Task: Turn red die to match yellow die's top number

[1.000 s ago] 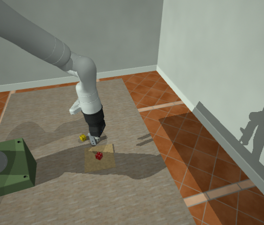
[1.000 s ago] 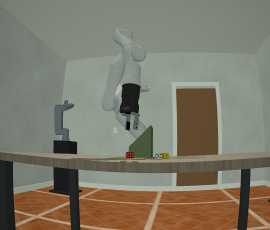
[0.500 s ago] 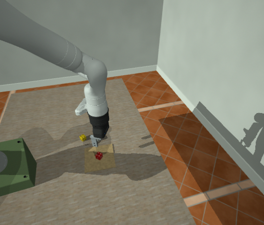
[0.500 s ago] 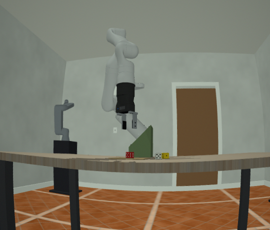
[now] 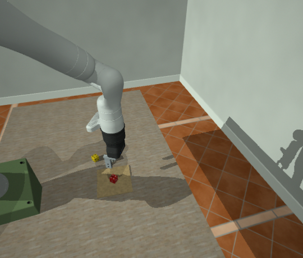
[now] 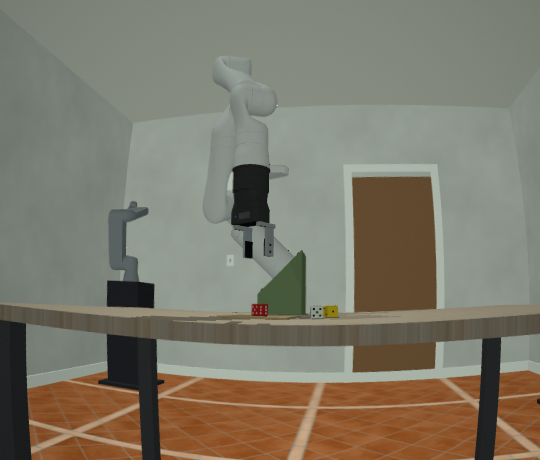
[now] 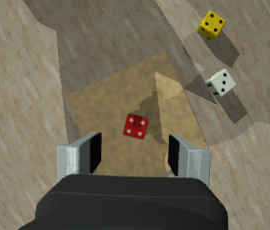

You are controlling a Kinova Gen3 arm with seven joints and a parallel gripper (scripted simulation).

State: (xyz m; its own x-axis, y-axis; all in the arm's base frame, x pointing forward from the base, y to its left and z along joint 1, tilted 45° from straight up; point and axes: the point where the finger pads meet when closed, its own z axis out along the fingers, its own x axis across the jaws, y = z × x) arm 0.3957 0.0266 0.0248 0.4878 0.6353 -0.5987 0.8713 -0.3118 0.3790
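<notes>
While the gripper [image 7: 135, 155] hangs fully open and empty high above the table [image 6: 114, 320], pointing down, the red die [image 7: 136, 126] lies on the mat [image 7: 98, 105], four up. The yellow die [image 7: 211, 25] and white die [image 7: 220, 82] sit off the mat.

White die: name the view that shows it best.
Wrist. The white die lies in plain sight off the mat, pips readable. Exterior shows only its side, seemingly touching the yellow die. In top, the gripper hides it.

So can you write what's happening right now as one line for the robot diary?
gripper: open, empty, high above mat | red die: on mat | yellow die, white die: off mat
</notes>
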